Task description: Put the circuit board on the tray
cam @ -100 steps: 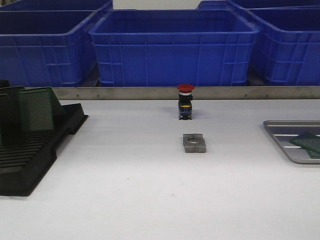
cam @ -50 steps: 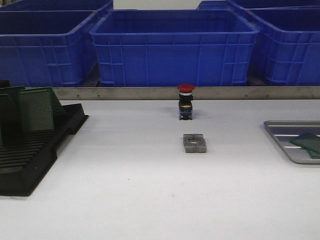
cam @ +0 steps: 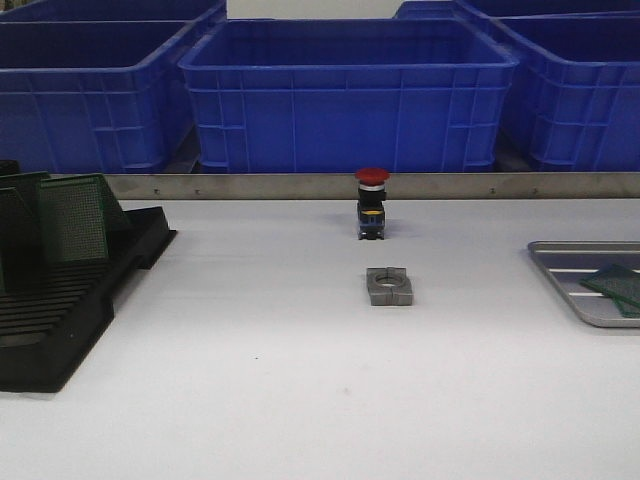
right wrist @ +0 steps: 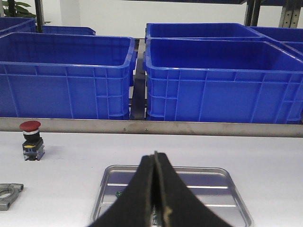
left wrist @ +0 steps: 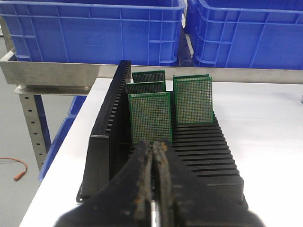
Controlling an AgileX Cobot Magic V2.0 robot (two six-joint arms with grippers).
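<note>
The silver-grey tray (cam: 560, 262) lies at the table's right edge with a green circuit board (cam: 612, 286) on it. Several more green boards (cam: 72, 220) stand in the black slotted rack (cam: 60, 310) at the left. Neither gripper shows in the front view. In the left wrist view my left gripper (left wrist: 154, 144) is shut and empty, just short of the nearest standing board (left wrist: 150, 118) in the rack (left wrist: 203, 151). In the right wrist view my right gripper (right wrist: 154, 156) is shut over the tray (right wrist: 199, 189). It hides most of the board there; only a green corner (right wrist: 118, 193) shows.
A red-capped push button (cam: 371, 203) stands at mid-table, with a grey metal block (cam: 389, 286) in front of it. Large blue bins (cam: 345, 95) line the back behind a metal rail. The table's left edge runs beside the rack.
</note>
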